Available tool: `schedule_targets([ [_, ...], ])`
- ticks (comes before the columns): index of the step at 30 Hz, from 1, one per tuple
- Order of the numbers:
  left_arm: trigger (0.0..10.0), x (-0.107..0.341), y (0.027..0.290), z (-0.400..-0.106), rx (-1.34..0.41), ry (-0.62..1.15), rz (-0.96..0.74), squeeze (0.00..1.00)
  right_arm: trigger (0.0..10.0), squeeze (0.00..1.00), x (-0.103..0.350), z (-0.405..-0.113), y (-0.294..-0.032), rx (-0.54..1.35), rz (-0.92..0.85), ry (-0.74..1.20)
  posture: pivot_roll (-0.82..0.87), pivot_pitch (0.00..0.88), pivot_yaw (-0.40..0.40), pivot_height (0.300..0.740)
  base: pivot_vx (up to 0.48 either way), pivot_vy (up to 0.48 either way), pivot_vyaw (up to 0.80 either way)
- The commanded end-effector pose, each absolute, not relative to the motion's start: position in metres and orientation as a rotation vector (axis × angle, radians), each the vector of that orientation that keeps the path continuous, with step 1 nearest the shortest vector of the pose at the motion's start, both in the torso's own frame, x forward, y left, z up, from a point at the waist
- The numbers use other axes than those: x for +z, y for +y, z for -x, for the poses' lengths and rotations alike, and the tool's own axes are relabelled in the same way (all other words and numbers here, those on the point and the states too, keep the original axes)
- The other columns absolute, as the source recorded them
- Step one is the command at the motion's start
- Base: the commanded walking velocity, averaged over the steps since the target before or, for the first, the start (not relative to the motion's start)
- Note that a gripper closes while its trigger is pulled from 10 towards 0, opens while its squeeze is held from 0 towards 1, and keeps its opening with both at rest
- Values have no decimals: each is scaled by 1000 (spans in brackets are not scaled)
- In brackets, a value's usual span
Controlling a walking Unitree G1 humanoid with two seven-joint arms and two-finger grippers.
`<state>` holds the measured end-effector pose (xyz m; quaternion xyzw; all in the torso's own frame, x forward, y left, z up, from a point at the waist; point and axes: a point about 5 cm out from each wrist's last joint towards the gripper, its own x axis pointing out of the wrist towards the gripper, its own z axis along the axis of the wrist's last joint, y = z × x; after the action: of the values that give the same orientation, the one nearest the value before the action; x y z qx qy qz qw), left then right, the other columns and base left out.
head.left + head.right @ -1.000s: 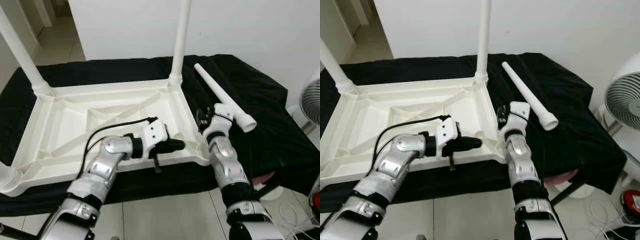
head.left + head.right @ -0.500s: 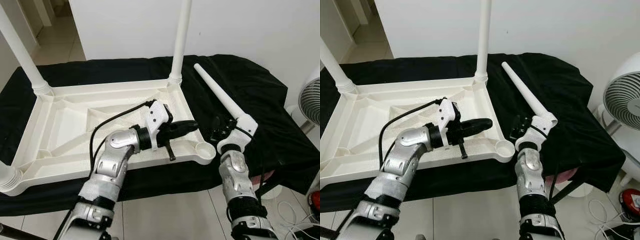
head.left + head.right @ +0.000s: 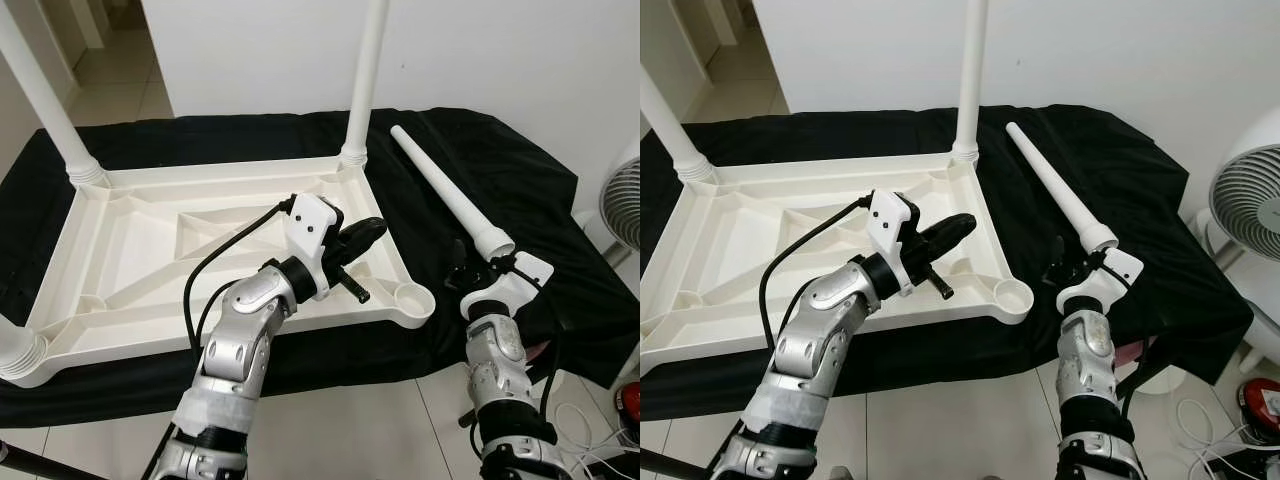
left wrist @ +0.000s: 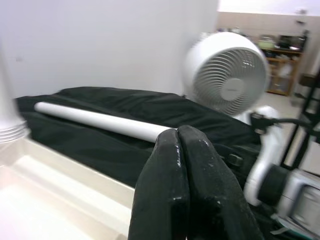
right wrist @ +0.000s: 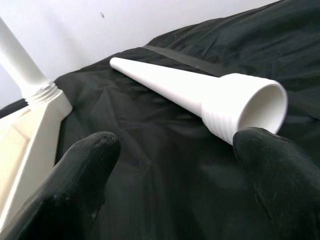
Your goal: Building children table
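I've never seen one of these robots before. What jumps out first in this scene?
A big white table top lies upside down on a black cloth, with legs already standing up from its corners. One loose leg lies on the cloth to the right, and the right gripper sits open at its wide end. The left gripper, fingers shut, hovers over the table top near the empty corner socket.

White wall, pale tiled floor, white fan, black-draped surface.

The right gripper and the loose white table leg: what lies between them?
Nothing but bare black cloth. In the right wrist view the right gripper is open, and the loose leg lies just beyond its fingertips, untouched.
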<state>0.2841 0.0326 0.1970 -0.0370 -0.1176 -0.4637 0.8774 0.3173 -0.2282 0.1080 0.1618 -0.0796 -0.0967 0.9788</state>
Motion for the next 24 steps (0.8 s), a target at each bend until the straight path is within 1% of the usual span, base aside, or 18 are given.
schedule_targets([
  [1, 10000, 195, 27, -279, -991, -233, 68, 0, 10000, 1000, 104, -318, -227, -181, -354, -140, -46, 3, -11, 740, 0, 0, 0],
  [2, 10000, 195, 27, -277, -995, -224, 70, 0, 10000, 435, 103, -318, -227, -178, -355, -139, -45, 6, -12, 740, 0, 0, 0],
  [3, 10000, 195, 27, -277, -995, -224, 70, 0, 10000, 435, 103, -318, -227, -178, -355, -139, -45, 6, -12, 740, 0, 0, 0],
  [4, 10000, 194, 26, -275, -1000, -218, 71, 0, 10000, 0, 103, -318, -227, -172, -357, -141, -40, 9, -14, 740, 0, 0, 0],
  [15, 10000, 193, 18, -265, -1019, -185, 80, 0, 10000, 0, 107, -320, -241, -199, -402, -179, -32, 14, -10, 740, 0, 0, 0],
  [24, 10000, 193, 18, -262, -1028, -157, 71, 0, 10000, 0, 112, -318, -252, -268, -402, -233, -35, 15, 3, 740, 0, 0, 0],
])
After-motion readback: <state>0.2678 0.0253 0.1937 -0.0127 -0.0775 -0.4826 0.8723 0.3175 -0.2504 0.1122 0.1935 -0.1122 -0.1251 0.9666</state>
